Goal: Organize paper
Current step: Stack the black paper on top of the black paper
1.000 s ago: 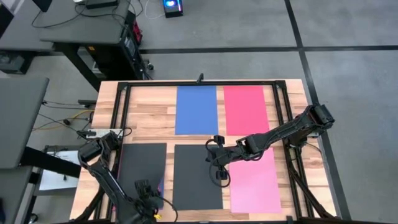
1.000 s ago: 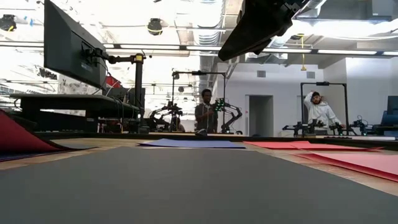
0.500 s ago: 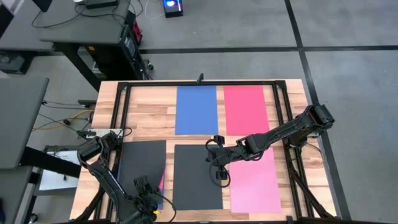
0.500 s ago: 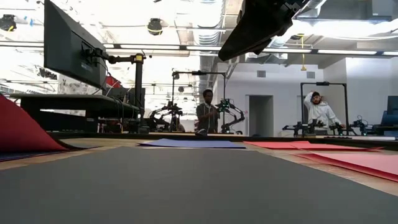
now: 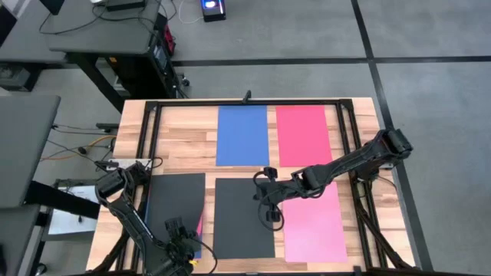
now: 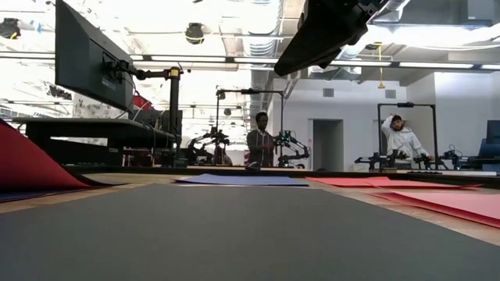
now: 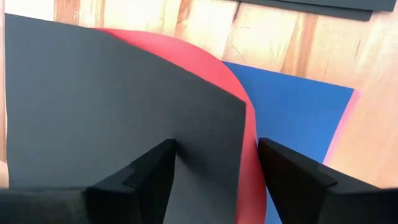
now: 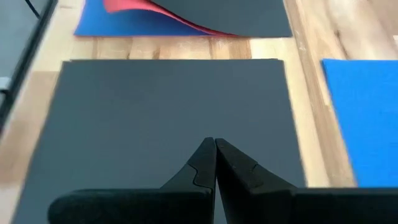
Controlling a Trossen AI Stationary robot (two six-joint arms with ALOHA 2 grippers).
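Note:
A stack of paper lies at the table's near left: a black sheet (image 5: 173,201) on top, then a red sheet (image 7: 205,68), a blue one (image 7: 292,106) and a pink edge (image 7: 348,124). My left gripper (image 7: 216,143) stands open at the stack's near right corner, where the black and red sheets bow up between its fingers. A pile of black sheets (image 5: 243,217) lies flat at the near middle. My right gripper (image 8: 215,142) hangs shut above it, clear of it. My left gripper comes slanting down from the near side onto the stack's near right corner. One finger (image 7: 152,177) lies on top of the black sheet. The red sheet's edge (image 7: 256,163) stands against the inner side of the other finger (image 7: 292,180). Both sheets arch up off the blue sheet there.
A pink sheet (image 5: 313,222) lies flat at the near right, a blue sheet (image 5: 242,135) and a red sheet (image 5: 303,135) at the far side. A black frame (image 5: 245,103) borders the table. People stand in the room behind (image 6: 260,140).
At the left stack's near right corner the red sheet has bowed up higher off the table, and a red edge now shows beside the black sheet. The rest of the stack has stayed flat.

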